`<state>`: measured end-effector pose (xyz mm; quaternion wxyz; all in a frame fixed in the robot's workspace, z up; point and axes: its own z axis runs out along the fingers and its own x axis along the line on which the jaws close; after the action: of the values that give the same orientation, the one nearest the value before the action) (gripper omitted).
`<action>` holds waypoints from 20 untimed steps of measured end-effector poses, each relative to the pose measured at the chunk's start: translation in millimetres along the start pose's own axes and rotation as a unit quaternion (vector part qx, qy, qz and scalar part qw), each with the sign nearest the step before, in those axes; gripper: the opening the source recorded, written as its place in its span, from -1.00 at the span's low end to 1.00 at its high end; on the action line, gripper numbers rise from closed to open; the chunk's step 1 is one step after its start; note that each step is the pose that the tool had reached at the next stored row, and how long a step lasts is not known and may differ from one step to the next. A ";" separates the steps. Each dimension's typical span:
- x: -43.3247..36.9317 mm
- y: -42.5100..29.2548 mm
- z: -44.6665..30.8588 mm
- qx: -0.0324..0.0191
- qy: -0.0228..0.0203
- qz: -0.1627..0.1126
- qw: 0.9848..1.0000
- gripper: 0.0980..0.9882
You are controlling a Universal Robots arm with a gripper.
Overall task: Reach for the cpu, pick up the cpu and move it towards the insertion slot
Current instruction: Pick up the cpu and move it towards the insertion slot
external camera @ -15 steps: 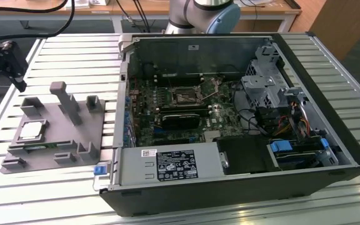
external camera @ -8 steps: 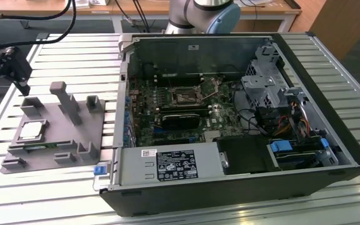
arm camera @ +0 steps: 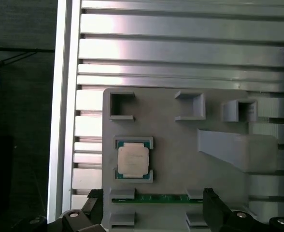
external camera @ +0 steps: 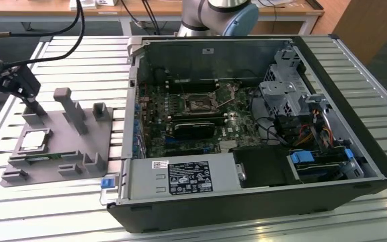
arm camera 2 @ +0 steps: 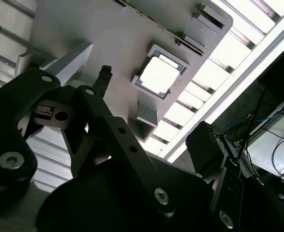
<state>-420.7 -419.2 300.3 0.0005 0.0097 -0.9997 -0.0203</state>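
The cpu is a small pale silvery square lying flat in a framed recess of the grey plastic holder, at the exterior view's left. It also shows in both wrist views. My gripper hangs above the holder's far end, a little above and beside the cpu, not touching it. In both wrist views its dark fingers stand wide apart with nothing between them, so the gripper is open. The insertion slot is a dark square framed in silver on the motherboard inside the open computer case.
A thin green memory stick lies on edge in the holder next to the cpu. Grey posts rise from the holder. The black case has tall walls, a power supply, a drive cage and cables. Everything rests on a slatted metal table.
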 end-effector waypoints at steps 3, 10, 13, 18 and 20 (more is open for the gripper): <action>-0.1 -0.3 4.7 0.000 0.000 0.000 1.000 0.79; 1.5 -0.7 16.7 0.001 0.000 0.000 1.000 0.79; 6.9 -0.9 22.0 0.001 0.000 0.000 1.000 0.79; 14.6 -0.6 31.2 0.001 0.000 0.000 1.000 0.79; 16.1 -0.5 34.9 0.001 0.000 0.000 1.000 0.79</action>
<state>-436.9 -418.6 265.3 0.0005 0.0099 -0.9998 -0.0193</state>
